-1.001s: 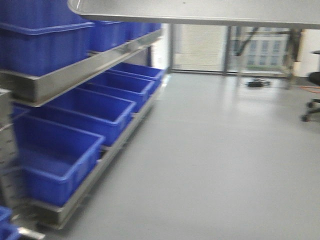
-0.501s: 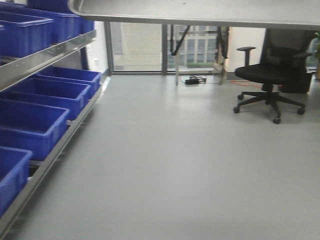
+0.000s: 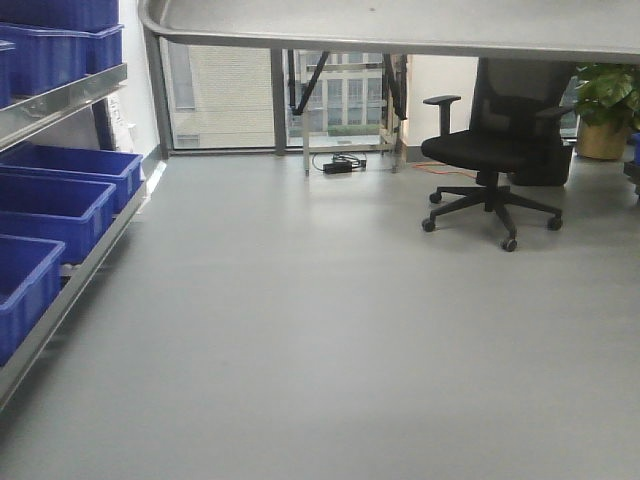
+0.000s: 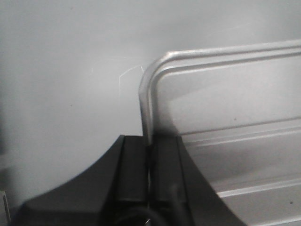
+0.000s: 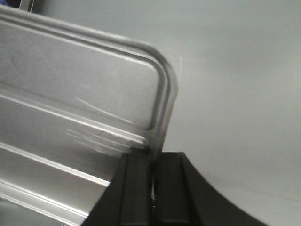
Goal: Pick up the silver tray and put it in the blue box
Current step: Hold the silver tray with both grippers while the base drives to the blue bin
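The silver tray is held up in the air, and its underside and rim span the top of the front view. My left gripper is shut on the tray's left rim near a rounded corner. My right gripper is shut on the tray's right rim, also near a corner. Both wrist views show the long ridges on the tray floor and plain grey floor beneath. Several blue boxes sit on a rack at the left; I cannot tell which one is the task's blue box.
A metal rack with two shelves runs along the left wall. A black office chair stands at the back right, with a potted plant behind it. A power strip with cables lies by the window.
The front view has swung right: the rack of blue boxes slid to the left edge, and the chair and the plant came into view. The tray stays at the top.
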Robot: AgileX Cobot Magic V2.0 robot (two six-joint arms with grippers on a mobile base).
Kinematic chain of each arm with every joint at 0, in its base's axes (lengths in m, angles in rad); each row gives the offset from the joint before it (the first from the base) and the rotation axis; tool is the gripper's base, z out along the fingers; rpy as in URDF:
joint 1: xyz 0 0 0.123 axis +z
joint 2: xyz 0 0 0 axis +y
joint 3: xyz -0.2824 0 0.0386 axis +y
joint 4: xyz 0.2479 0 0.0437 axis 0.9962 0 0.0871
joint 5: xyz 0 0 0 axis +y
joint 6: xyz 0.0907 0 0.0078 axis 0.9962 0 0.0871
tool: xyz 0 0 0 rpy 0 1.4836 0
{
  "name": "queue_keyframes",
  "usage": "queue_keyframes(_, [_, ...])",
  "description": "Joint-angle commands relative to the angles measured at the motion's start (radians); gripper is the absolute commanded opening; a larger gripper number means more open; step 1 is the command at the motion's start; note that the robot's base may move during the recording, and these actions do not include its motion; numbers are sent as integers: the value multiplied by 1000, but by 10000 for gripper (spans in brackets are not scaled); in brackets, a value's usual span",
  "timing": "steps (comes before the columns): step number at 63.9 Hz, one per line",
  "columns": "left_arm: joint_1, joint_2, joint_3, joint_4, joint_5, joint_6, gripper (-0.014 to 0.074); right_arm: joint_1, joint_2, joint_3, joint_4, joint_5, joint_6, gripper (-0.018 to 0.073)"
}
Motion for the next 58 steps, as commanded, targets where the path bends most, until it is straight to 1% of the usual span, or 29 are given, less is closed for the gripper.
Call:
queue_keyframes(1, [-7,-30,-20,19,71,38,-98,-1,-23,-40,-39,-82,-25,57])
queue_keyframes(47, [-7,-30,-20,15,71,38,-104,-1,-23,-40,-39,-82,-25,57])
queue_keyframes(58, [-7,-30,-20,2,71,38,-104,-1,-23,-40,-39,-83,-25,57])
